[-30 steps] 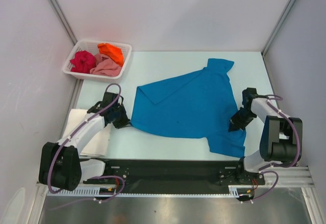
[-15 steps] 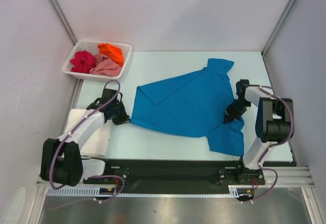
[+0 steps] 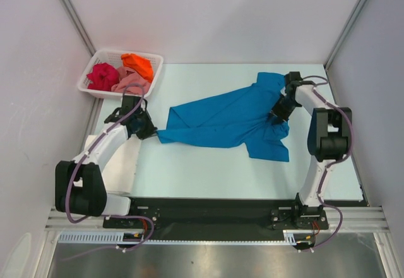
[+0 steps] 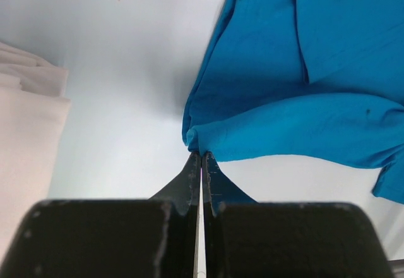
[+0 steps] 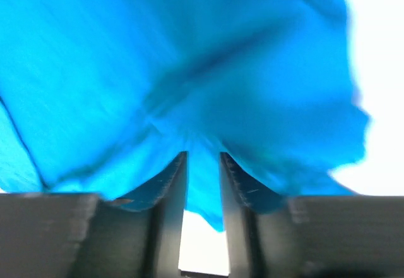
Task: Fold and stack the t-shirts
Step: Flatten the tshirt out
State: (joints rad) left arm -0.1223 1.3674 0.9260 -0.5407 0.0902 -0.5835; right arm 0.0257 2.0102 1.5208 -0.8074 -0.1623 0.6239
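Moved: over the past second we pulled the blue t-shirt (image 3: 227,123) toward the far edge, bunching it.
Left hand (image 3: 153,133): pinched shut on the shirt's left corner.
Right hand (image 3: 277,114): letting go of cloth near the far right corner.
Shirt: rumpled, mid-tabletop (image 3: 189,177).

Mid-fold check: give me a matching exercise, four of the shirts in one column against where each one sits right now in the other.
Things
1. blue t-shirt
2. white t-shirt
3. orange t-shirt
4. crimson t-shirt

Places
A. left side of the basket
B. lying flat at the near left edge of the table
C. mid-table, pinched by the left gripper
D. far right part of the basket

Pairs: 1-C, 2-B, 3-D, 4-A
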